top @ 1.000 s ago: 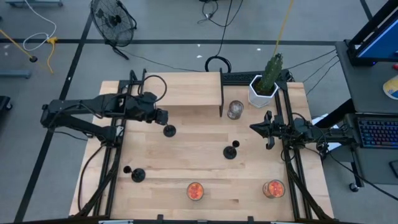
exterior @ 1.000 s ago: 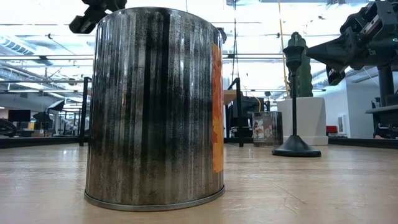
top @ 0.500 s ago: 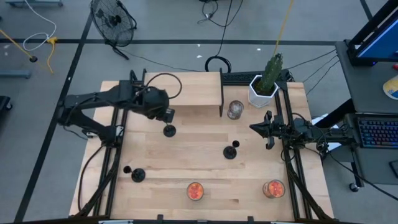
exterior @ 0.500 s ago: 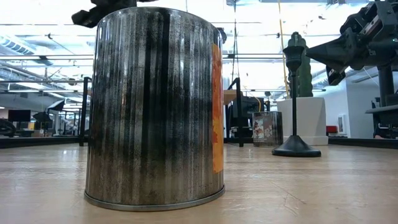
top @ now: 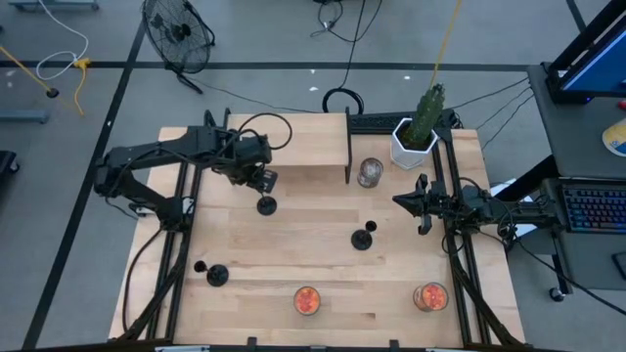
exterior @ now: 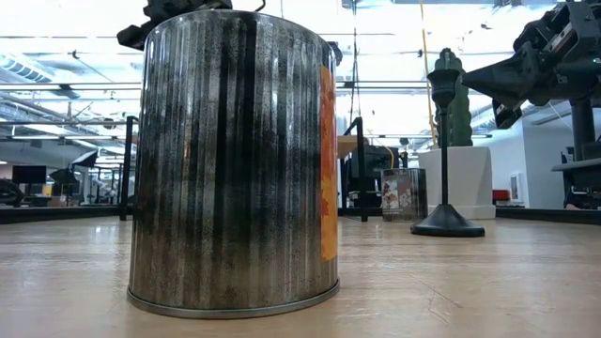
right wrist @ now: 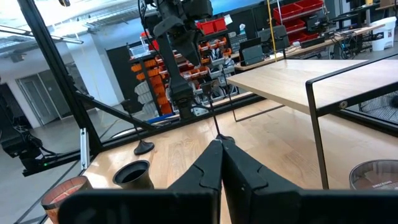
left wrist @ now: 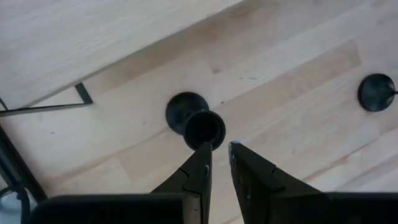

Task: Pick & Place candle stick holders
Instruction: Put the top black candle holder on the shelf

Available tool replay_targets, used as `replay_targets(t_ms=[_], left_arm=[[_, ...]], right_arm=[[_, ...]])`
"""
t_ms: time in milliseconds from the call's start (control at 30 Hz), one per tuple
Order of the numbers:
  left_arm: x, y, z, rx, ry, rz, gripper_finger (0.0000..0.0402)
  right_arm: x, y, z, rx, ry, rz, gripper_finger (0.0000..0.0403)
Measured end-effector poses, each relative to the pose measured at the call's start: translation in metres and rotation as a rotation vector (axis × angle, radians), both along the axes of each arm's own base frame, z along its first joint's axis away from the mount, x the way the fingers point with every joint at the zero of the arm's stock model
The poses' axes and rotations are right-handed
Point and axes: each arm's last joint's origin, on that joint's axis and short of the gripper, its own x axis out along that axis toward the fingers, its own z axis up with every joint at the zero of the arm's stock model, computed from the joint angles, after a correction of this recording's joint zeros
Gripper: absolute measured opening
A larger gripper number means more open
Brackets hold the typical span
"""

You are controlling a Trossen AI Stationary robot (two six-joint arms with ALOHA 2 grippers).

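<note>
Three black candle stick holders stand upright on their disc bases on the wooden table: one far left (top: 266,205), one in the middle (top: 363,237) and one near left (top: 214,275). My left gripper (top: 262,182) points steeply down just above the far-left holder. In the left wrist view its fingers (left wrist: 219,148) stand open by a narrow gap, right beside the holder's cup top (left wrist: 204,127), with nothing between them. My right gripper (top: 419,206) waits shut at the table's right side, its fingers together (right wrist: 221,148).
A raised wooden shelf (top: 293,145) on a black frame stands at the far edge. A silvery glass jar (top: 370,173) and a white pot with a cactus (top: 415,135) stand beside it. Two orange-filled jars (top: 307,300) (top: 429,296) stand by the near edge; one fills the low view (exterior: 235,160).
My left gripper has tipped from a downward slant to steeply downward. It has also shifted a little toward the table's right edge and now hangs over the far-left holder. The holders have stayed where they were.
</note>
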Motion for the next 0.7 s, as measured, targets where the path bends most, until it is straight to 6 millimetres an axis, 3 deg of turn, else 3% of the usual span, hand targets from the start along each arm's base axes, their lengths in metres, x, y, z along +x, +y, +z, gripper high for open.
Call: replay_targets(t_ms=[133,433,700], left_arm=[[0.0,0.0,-0.001,0.003,0.003,-0.015,0.0083],[0.001,0.001,-0.007,0.022,0.032,0.0,0.0185],[0.008,0.003,-0.018,0.012,0.106,-0.012,0.0204]], right_arm=[[0.0,0.0,0.0,0.0,0.0,0.0,0.0],[0.0,0.0,0.0,0.0,0.0,0.0,0.0],[0.0,0.0,0.0,0.0,0.0,0.0,0.0]])
